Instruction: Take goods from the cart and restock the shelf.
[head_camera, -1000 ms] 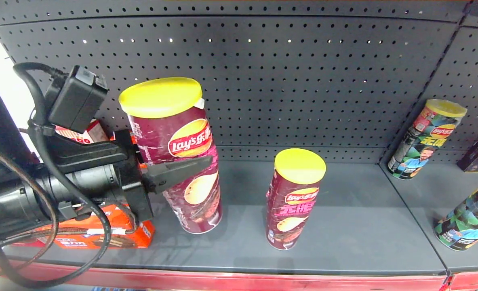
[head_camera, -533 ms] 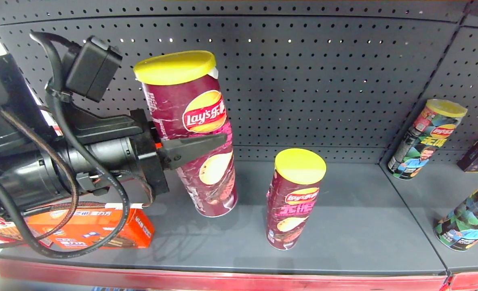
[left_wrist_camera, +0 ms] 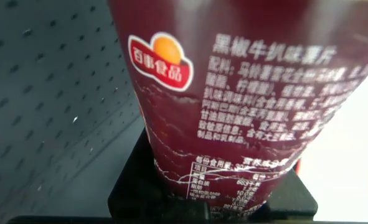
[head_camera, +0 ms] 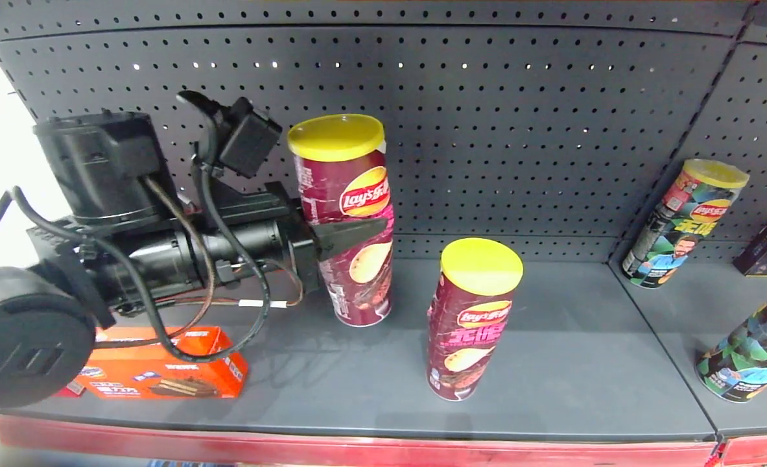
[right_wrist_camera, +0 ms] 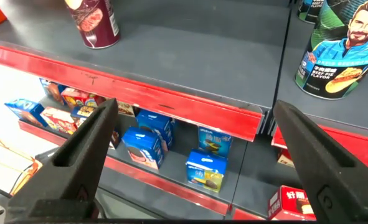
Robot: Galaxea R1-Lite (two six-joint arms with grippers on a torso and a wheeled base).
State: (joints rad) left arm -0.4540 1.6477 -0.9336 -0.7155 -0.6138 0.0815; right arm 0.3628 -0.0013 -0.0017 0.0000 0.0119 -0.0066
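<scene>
Right wrist view: right gripper (right_wrist_camera: 195, 106) hangs spread and empty before the shelf (head_camera: 552, 363) edge. One standing chip can (head_camera: 471, 324) is stocked; behind it, left gripper (head_camera: 351, 237) pinches the held chip can (head_camera: 347, 188) upright near the backboard, release apparently pending

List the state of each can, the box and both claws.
left claw: shut on held can
right claw: open, empty
held can: upright, lid on
front can: standing on shelf, lid on, free
box: lying flat on shelf
green can: standing, lid on
</scene>
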